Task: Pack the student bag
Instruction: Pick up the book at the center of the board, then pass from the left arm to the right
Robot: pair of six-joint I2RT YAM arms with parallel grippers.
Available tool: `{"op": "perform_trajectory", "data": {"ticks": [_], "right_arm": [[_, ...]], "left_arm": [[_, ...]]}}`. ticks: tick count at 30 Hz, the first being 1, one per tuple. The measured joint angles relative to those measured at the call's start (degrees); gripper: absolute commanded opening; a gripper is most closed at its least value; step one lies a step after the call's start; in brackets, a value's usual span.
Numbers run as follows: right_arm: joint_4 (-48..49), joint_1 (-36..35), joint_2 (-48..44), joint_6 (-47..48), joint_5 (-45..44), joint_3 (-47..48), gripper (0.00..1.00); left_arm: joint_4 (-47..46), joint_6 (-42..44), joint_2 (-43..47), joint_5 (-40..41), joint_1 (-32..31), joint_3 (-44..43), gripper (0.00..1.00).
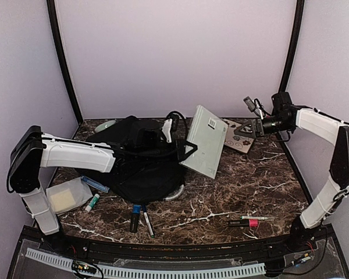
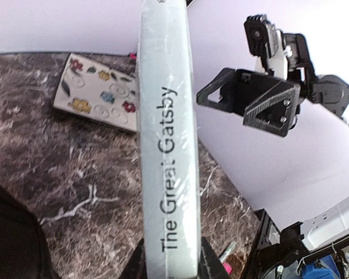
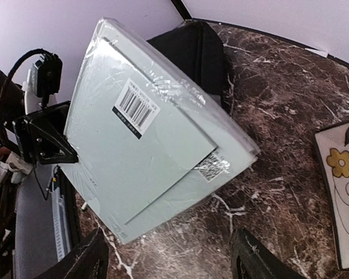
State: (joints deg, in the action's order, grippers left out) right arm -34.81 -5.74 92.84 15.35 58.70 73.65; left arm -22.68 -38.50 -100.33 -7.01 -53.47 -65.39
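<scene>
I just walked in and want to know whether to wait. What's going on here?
The left pincer is shut on a plastic-wrapped book, The Great Gatsby, and holds it up by one edge beside the black backpack. The right pincer is open and empty, apart from the book on its other side. The book is not in the backpack yet. Pens lie on the table in front.

Large black soft fabric backpack [image 1: 141, 177], pale green plastic-wrapped book [image 1: 206, 142] with black-and-white barcode label [image 3: 136, 108], dark brown marble-patterned desk [image 1: 238, 186] veined white, pink marker pen [image 1: 253, 222].
</scene>
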Motion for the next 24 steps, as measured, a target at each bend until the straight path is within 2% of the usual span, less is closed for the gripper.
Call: {"op": "perform_trajectory", "data": {"ticks": [5,9,11,15,24], "right_arm": [[10.0,-0.6,-4.7,-8.7,4.9,-3.6,0.86],[20.5,-0.5,-6.7,-15.2,6.2,-6.6,0.94],[27.4,-0.5,-8.5,-20.1,6.9,-10.0,0.95],[37.3,-1.0,-9.1,-27.6,8.2,-12.9,0.95],[47.3,-7.3,-8.1,-35.7,7.8,-12.1,0.94]], "left_arm": [[-12.1,1.3,0.0,-1.3,0.9,-0.1,0.00],[-25.3,-2.6,-1.1,-4.2,2.8,0.4,0.00],[-32.7,-5.8,-2.9,-5.5,4.0,0.4,0.00],[-41.5,-11.5,-6.6,-6.5,5.5,0.1,0.00],[-48.7,-21.1,-13.0,-7.2,5.6,0.1,0.00]]}}
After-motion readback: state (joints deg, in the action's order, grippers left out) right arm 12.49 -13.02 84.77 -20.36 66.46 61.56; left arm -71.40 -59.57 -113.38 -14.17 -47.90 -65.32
